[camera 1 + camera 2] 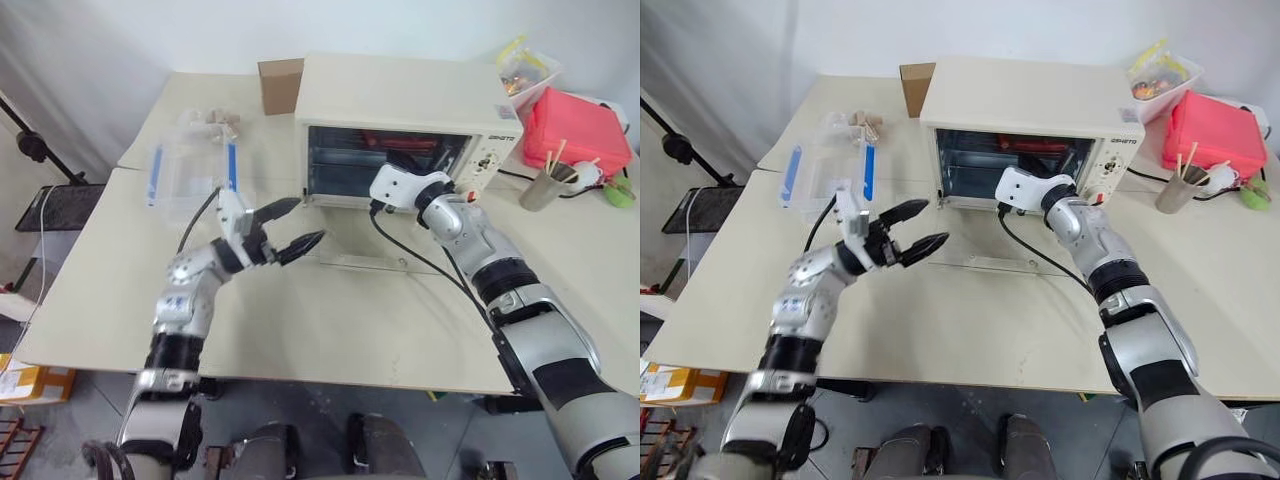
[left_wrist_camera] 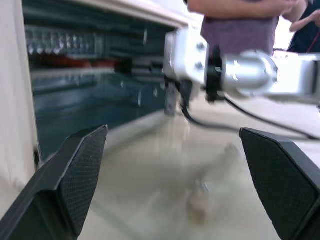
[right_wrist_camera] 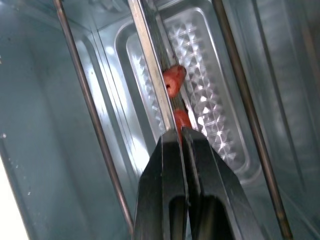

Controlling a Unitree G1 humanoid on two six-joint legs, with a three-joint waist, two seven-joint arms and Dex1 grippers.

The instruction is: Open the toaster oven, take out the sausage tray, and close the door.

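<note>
The cream-white toaster oven [image 1: 400,95] stands at the back of the table. Its glass door [image 1: 970,245] lies folded down flat in front of it. Inside, the silver ridged sausage tray [image 3: 210,75] holds reddish sausages [image 3: 173,80]. My right gripper [image 3: 181,132] reaches into the oven and is shut on the tray's front rim. Its white wrist [image 1: 400,185] shows at the oven mouth. In front of the oven and left of the door, my left gripper [image 1: 308,220] hovers open above the table, holding nothing. The tray [image 2: 55,42] also shows beyond the left gripper [image 2: 172,165].
A clear plastic container with blue clips [image 1: 190,170] lies left of the oven, and a brown cardboard box [image 1: 280,85] stands behind it. A red box [image 1: 580,130] and a cup of sticks [image 1: 550,185] sit at the right. A person [image 2: 240,25] stands to the right of the table.
</note>
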